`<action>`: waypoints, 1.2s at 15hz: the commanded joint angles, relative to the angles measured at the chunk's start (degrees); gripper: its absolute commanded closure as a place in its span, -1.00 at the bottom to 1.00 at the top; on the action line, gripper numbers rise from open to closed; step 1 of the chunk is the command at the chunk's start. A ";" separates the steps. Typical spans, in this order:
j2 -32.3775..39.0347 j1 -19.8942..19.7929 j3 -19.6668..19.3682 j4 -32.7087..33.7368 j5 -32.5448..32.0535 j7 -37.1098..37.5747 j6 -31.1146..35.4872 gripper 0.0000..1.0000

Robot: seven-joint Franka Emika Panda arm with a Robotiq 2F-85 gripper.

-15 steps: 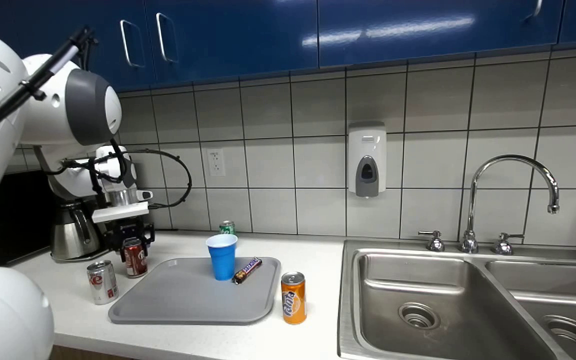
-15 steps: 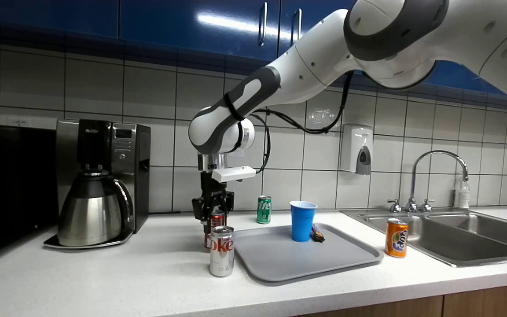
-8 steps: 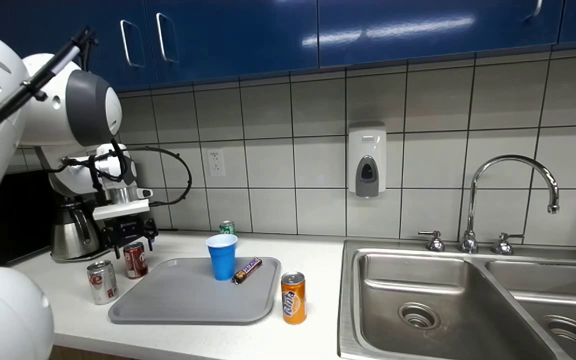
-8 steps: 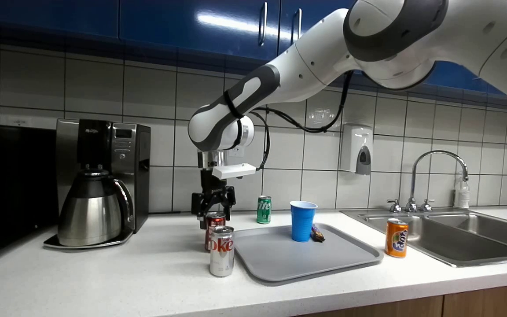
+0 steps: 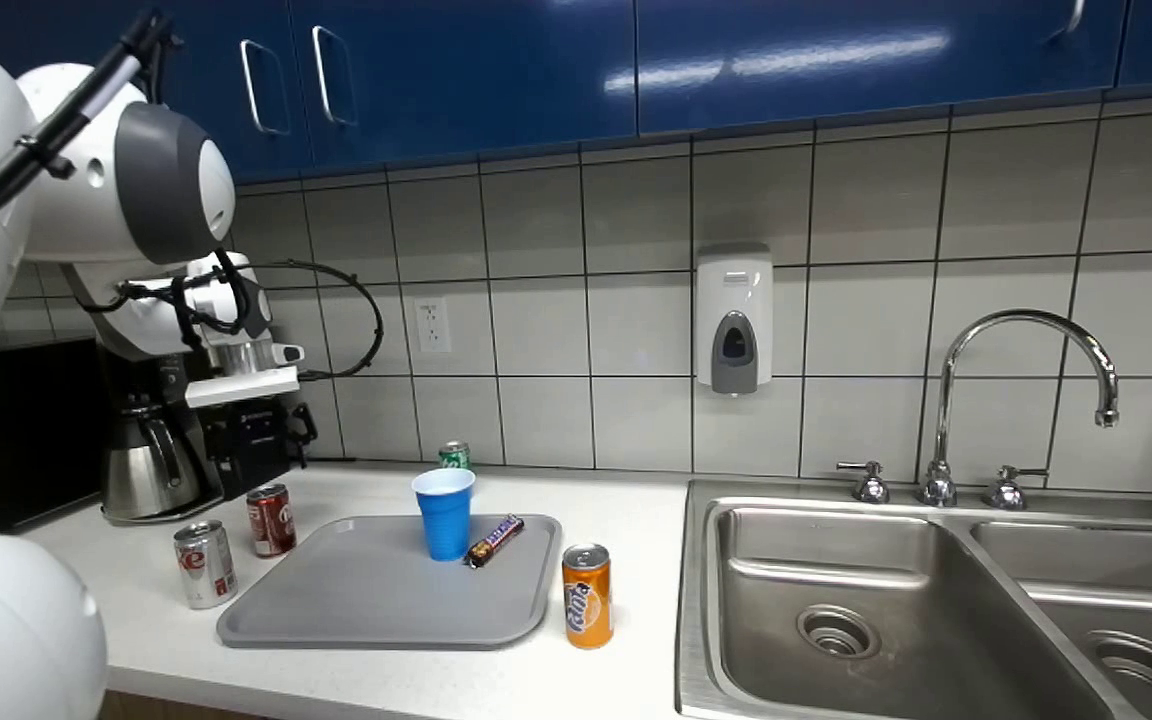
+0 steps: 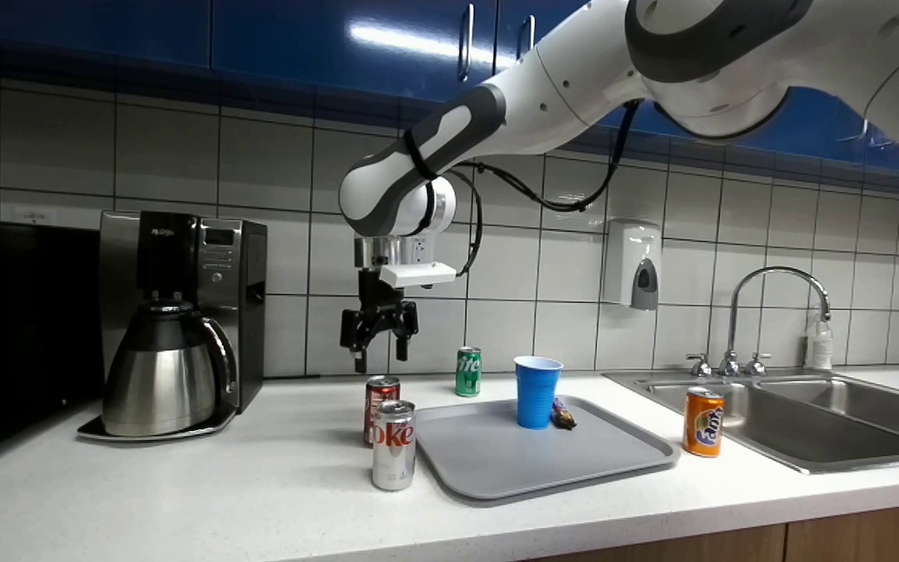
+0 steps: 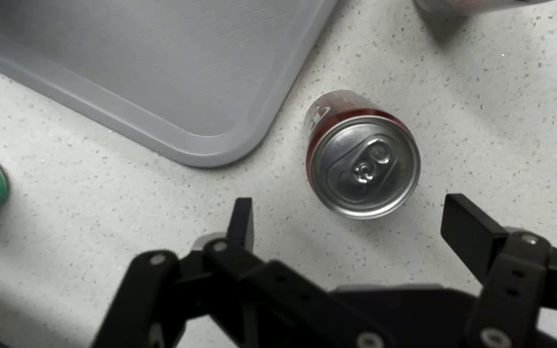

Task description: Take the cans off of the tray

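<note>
Red can point(image 6: 375, 392) part-hidden by silver can point(image 6: 393, 451), tray point(image 7: 177, 63) cropped in wrist view

In an exterior view the silver can point(image 6: 393, 457) hides much of the red can point(image 6: 376, 393) and the blue cup point(image 6: 537, 390) covers part of the chocolate bar point(image 6: 564, 417), while in an exterior view the blue cup blocks all but the top of the green can point(image 5: 454, 455). The wrist view cuts the tray point(image 7: 196, 142) at the top and left, the green can at the left and the jaws at the bottom and right, leaving only a strip of the silver can at the top edge. The arm point(image 6: 559, 90) runs past the edges of both exterior views.
</note>
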 commanded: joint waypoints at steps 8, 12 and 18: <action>-14.06 -4.62 0.90 -16.30 1.10 -0.55 3.96 -1.00; -19.47 -6.53 0.70 -24.64 1.43 -0.02 6.41 -1.00; -27.16 -8.83 0.33 -37.35 1.81 2.42 8.73 -1.00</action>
